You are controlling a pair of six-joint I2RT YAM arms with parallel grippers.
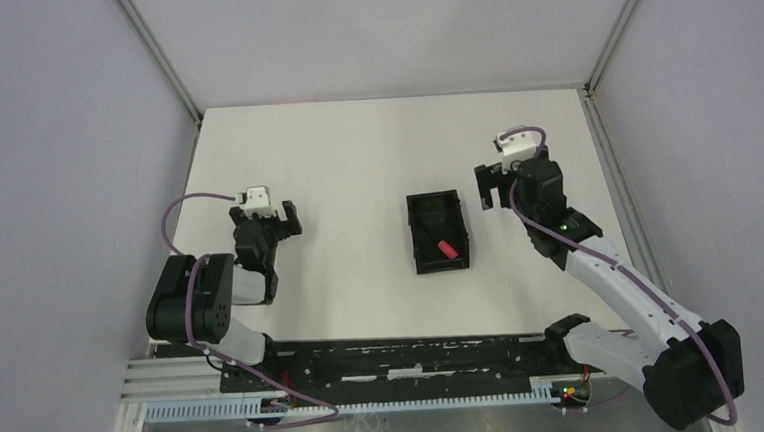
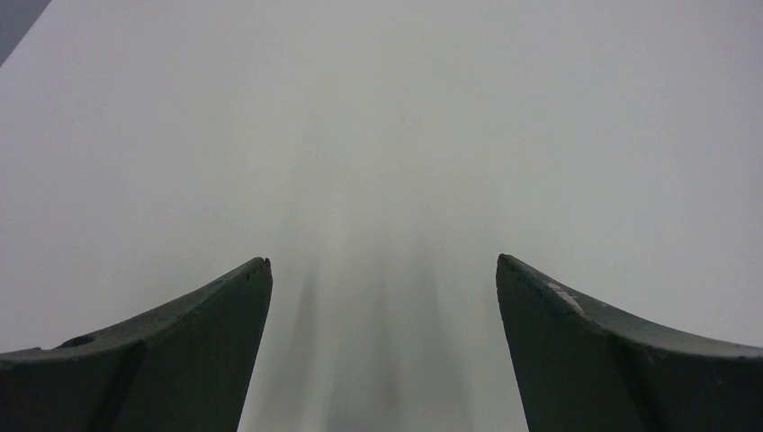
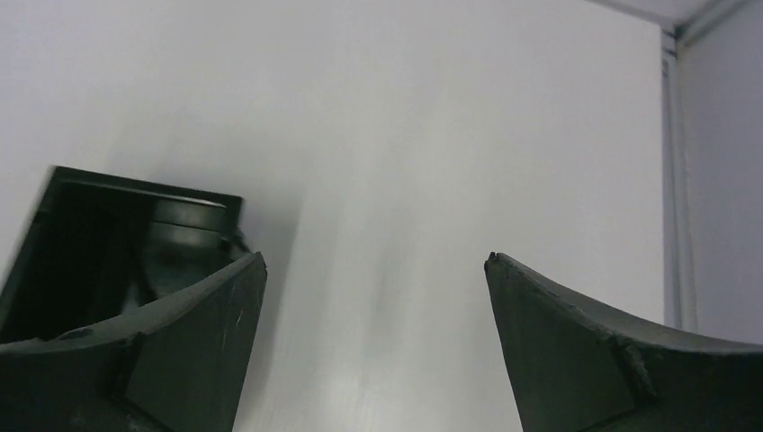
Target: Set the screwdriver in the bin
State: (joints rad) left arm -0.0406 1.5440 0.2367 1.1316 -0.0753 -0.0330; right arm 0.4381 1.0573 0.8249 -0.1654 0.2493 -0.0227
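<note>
Left fingers (image 2: 202,346): dark, curved, spread wide and released, with only bare worktop between the tips. In the top view they sit over the left part of the white flat worktop (image 1: 334,149), pointing toward the far side and well apart from the bin.

Right fingers (image 3: 585,346): also spread wide and released, holding nothing. The right wrist view shows plain worktop between them. One corner of the small black rectangular open-top plastic bin (image 3: 135,187) lies just left of the left-hand finger. In the top view these fingers stand to the right of the bin's far end, near it but not touching.

The bin (image 1: 413,236) rests near the middle of the worktop, its long sides running near to far.

The very small red-handled screwdriver (image 1: 447,247) lies inside the bin, in the near right part of its floor, tilted across it. Only the red handle can be made out; the shaft is too small to see.
</note>
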